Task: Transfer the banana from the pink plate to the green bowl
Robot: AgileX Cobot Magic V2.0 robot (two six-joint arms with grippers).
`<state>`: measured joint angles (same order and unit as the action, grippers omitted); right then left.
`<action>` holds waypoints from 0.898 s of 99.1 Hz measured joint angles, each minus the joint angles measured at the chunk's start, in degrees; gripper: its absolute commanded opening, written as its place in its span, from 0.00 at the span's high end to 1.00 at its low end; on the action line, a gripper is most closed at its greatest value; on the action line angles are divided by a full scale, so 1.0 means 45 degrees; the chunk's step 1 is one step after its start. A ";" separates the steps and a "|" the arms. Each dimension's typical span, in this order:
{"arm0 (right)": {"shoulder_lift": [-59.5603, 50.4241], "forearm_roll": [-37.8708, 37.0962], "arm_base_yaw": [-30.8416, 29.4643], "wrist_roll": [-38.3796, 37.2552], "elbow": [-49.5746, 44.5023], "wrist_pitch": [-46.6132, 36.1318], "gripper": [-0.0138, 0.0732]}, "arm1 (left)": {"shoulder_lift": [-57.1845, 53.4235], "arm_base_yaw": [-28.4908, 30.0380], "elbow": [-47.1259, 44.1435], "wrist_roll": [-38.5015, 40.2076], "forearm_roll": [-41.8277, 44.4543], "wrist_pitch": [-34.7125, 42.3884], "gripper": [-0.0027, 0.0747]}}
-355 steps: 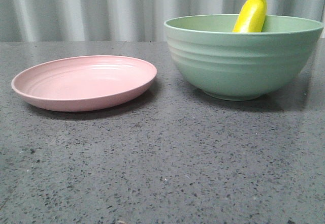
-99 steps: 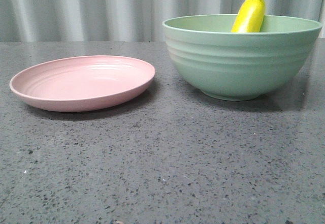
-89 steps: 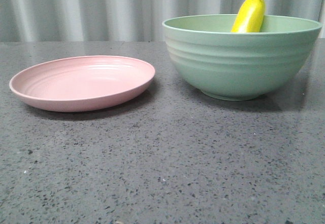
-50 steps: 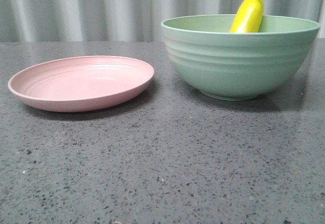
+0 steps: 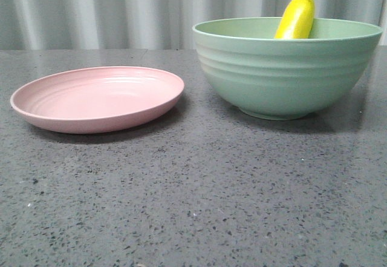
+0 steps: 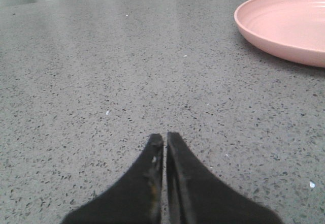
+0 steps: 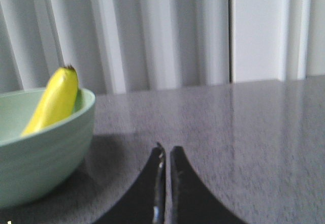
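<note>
both hands, left hand (image 6: 163, 138) and right hand (image 7: 166, 151), pinched closed over speckled grey table (image 5: 199, 200); ribbed curtain (image 5: 121, 9) behind.

banana (image 5: 296, 16) in green bowl (image 5: 287, 70), pink plate (image 5: 97, 97) to its left

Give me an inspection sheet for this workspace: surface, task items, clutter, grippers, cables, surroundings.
Surface: grey speckled stone tabletop, dry, a few white flecks.
Job's things: banana stands in the green bowl, leaning on the far wall, tip above the rim; pink plate bare, to the bowl's left, apart from it.
Clutter: nothing seen.
Grippers: left gripper and right gripper low over the table, jaws closed, holding nothing.
Cables: nothing seen.
Surroundings: pale pleated curtain behind.
</note>
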<state>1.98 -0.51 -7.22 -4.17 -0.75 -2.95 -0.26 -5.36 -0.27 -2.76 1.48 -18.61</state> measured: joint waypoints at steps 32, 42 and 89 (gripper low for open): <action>-0.0565 -0.0029 0.0000 -0.0059 0.0000 0.3614 0.92 | 0.0000 0.0000 0.0000 0.0000 0.0000 0.0000 0.99; -0.0565 -0.0029 0.0000 -0.0059 0.0000 0.4277 0.92 | 0.0000 0.0000 0.0000 0.0000 0.0000 0.0000 0.99; -0.0565 -0.0029 0.0000 -0.0059 0.0023 0.4765 0.92 | 0.0000 0.0000 0.0000 0.0000 0.0000 0.0000 0.99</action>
<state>-0.57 -0.64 -7.22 -4.43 -0.65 18.49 -0.26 -5.36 -0.27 -2.76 1.48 -18.61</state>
